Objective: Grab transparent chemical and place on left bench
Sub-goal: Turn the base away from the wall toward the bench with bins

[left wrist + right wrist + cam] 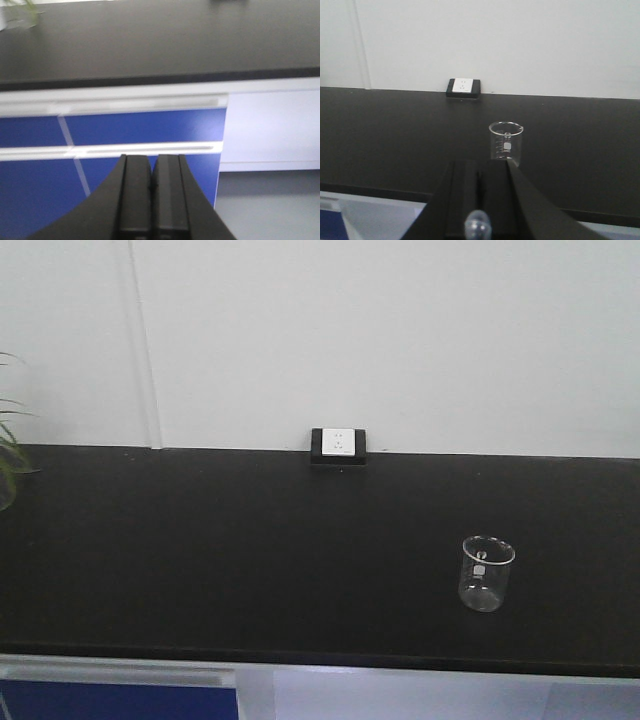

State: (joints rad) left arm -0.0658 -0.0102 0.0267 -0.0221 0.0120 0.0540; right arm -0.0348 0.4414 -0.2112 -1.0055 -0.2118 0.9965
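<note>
we get soft, even, rather dim light with a cool cast; the white wall (pixel 400 330) reads grey and grainy. the black bench (pixel 200 560) swallows detail and holds no clear shadows. faint highlights mark the rim of the transparent chemical (pixel 487 573). our left wrist view is smeared throughout, and the right gripper (pixel 479 167) sits out of focus.

Clear beaker (pixel 487 573), white markings; black bench (pixel 250 560); white socket (pixel 338 442), black frame; blue cabinet (pixel 140 129).
</note>
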